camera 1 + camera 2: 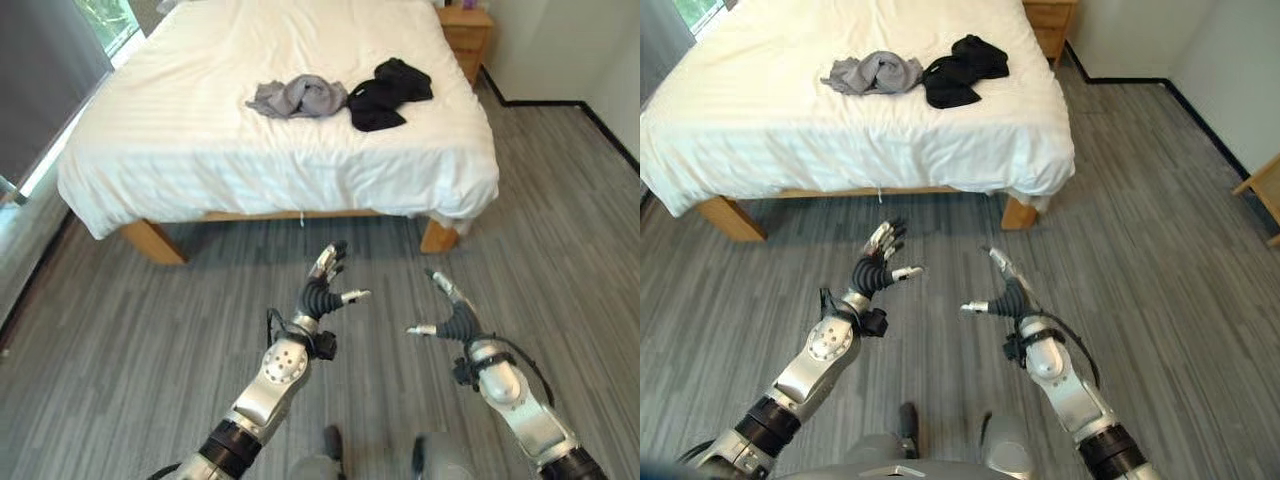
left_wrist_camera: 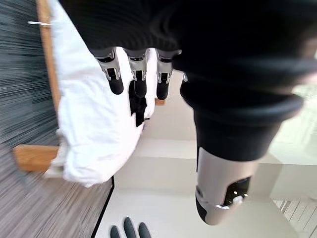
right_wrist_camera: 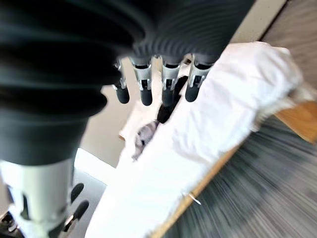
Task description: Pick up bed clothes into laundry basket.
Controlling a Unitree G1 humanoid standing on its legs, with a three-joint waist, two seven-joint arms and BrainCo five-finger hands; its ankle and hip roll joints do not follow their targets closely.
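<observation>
A grey garment (image 1: pixel 298 96) and a black garment (image 1: pixel 389 93) lay side by side, touching, on the white bed (image 1: pixel 200 150), slightly right of its middle. Both hands hovered over the grey wood floor (image 1: pixel 120 330) short of the bed: the left hand (image 1: pixel 323 288) and right hand (image 1: pixel 452 312) had fingers spread, holding nothing. A wooden nightstand (image 1: pixel 467 32) stood beside the bed.

white bed (image 1: pixel 200 150), wooden nightstand (image 1: pixel 466 35), grey floor (image 1: pixel 120 340)
</observation>
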